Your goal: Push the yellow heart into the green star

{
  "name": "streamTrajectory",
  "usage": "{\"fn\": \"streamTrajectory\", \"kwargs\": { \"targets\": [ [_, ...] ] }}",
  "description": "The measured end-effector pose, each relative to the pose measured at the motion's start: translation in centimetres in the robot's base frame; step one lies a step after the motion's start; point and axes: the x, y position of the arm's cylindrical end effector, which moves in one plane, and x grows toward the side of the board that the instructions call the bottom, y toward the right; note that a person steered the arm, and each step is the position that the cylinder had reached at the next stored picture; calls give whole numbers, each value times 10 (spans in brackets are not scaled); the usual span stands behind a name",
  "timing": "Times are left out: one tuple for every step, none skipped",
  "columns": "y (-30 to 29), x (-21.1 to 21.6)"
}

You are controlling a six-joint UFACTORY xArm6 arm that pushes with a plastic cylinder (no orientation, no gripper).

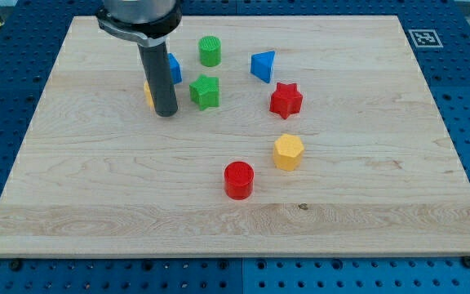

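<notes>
The green star (pixel 205 91) lies in the upper middle of the wooden board (pixel 365 196). The yellow heart (pixel 148 93) is mostly hidden behind my dark rod; only a sliver shows at the rod's left edge. My tip (pixel 166 113) rests on the board just in front of the yellow heart and a little to the left of the green star, with a small gap to the star.
A blue block (pixel 175 69) sits partly hidden behind the rod. A green cylinder (pixel 210 51), a blue triangle (pixel 263 66), a red star (pixel 285 100), a yellow hexagon (pixel 288 152) and a red cylinder (pixel 238 180) lie on the board.
</notes>
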Motion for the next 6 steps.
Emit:
{"fn": "streamTrajectory", "kwargs": {
  "targets": [
    [-7, 0],
    [-24, 3],
    [-44, 4],
    [-58, 2],
    [-61, -9],
    [-60, -28]
  ]
}}
